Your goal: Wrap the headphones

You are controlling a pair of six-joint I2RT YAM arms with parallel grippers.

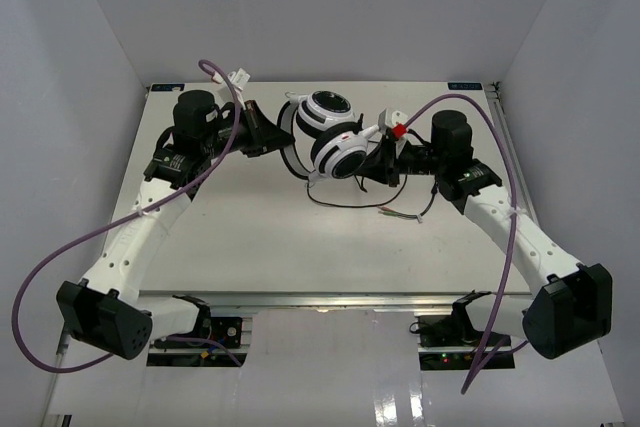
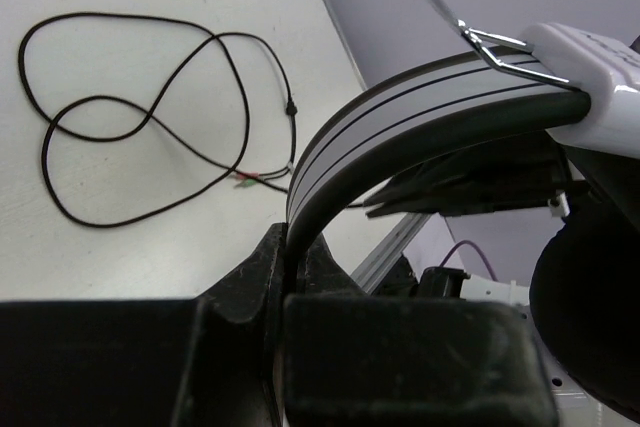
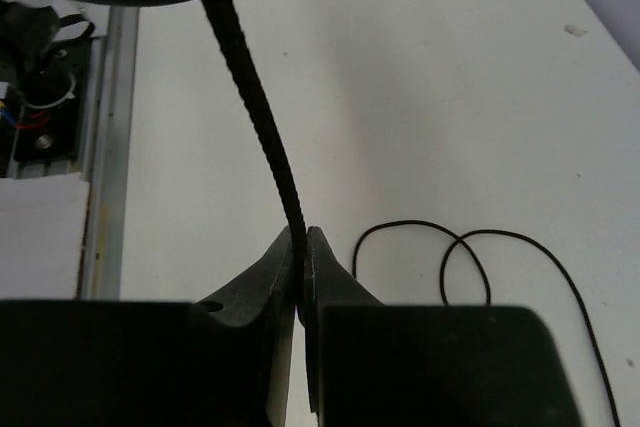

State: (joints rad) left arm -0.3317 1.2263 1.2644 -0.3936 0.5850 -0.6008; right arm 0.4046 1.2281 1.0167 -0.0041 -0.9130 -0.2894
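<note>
On the white table [image 1: 300, 257], toward its far middle, the headphones [image 1: 333, 132] hang between the two grippers, ear cups stacked one above the other in the top view. The left gripper [image 2: 289, 259] has its jaws clamped on the middle of the grey-and-black headband [image 2: 400, 117]. The right gripper [image 3: 302, 247] is pinched tight on a black ribbed strand [image 3: 250, 97] running up to the headset (which part it is, I cannot tell). The thin dark cord [image 1: 345, 205] lies in loose loops on the table below the cups, its coloured plugs [image 1: 398, 213] near the right gripper.
</note>
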